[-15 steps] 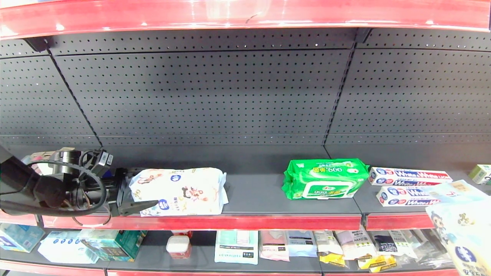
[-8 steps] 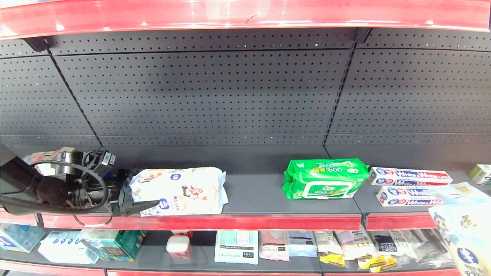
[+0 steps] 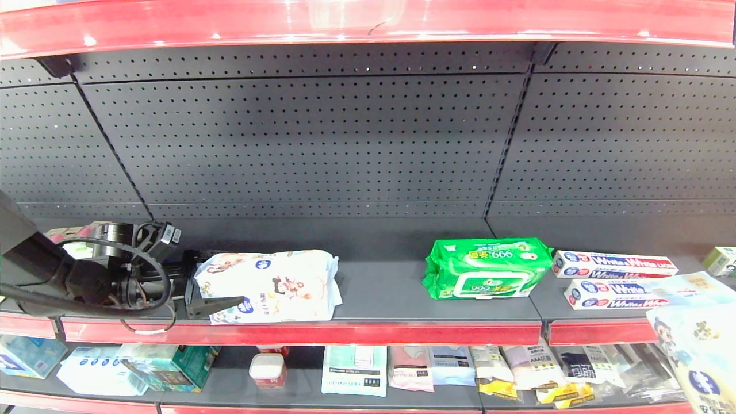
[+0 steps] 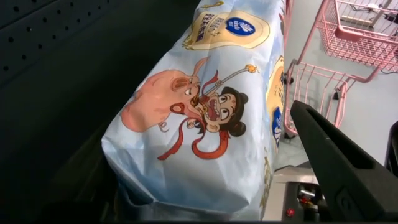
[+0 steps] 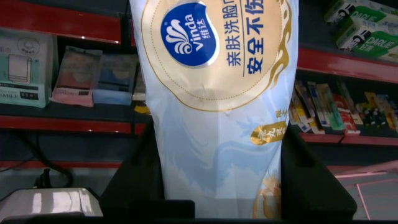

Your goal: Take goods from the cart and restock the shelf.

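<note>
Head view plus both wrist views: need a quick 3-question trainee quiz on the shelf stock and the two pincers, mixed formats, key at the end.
1. True or false: the green wipes pack lies on the same shelf as the cartoon-print pack.
2. Pick one: the right pincer holds A) a toothpaste box, B) a pale blue pack, C) nothing.
3. Fill in: the left pincer sits open at the cartoon-print pack's ___ end, by the robot's own sides.

Key: 1 true; 2 B; 3 left.
</note>
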Tool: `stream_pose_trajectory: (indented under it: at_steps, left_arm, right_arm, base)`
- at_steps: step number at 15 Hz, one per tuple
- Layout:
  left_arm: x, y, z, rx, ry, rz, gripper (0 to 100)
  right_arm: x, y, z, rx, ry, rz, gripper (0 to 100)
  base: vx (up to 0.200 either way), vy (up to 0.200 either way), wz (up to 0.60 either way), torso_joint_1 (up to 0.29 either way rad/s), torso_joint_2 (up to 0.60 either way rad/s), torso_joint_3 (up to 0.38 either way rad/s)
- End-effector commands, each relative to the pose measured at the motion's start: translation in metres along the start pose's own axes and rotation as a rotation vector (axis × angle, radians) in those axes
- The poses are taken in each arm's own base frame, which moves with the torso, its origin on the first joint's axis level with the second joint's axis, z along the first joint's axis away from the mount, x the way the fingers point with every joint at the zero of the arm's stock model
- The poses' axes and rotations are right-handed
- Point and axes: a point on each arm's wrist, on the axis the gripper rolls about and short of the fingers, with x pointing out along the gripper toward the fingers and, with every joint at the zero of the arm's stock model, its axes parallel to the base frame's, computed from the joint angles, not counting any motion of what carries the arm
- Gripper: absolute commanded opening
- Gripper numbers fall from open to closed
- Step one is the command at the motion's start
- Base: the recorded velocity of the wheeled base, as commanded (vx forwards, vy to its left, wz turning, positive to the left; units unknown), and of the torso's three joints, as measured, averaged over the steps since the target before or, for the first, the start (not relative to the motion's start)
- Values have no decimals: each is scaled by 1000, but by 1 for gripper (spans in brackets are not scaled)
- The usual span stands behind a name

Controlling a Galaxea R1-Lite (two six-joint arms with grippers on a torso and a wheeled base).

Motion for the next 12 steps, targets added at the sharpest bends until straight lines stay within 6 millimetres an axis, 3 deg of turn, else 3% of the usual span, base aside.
stream_pose_trajectory:
  at_steps: [1,6,12]
  left_arm:
    - [2,2,1,10,-2,-3,100]
    - [1,10,12,36,-9,5,100]
    - [3,-1,3,9,1,-5,100]
  right_arm:
    - [0,0,0,1,1,-3,0]
    - [-1,0,0,4,-7,-5,0]
    - [-2,-1,3,7,-24,-9,0]
  base:
    - [0,0,0,0,0,0]
    - [0,0,0,0,0,0]
    - [0,0,0,0,0,0]
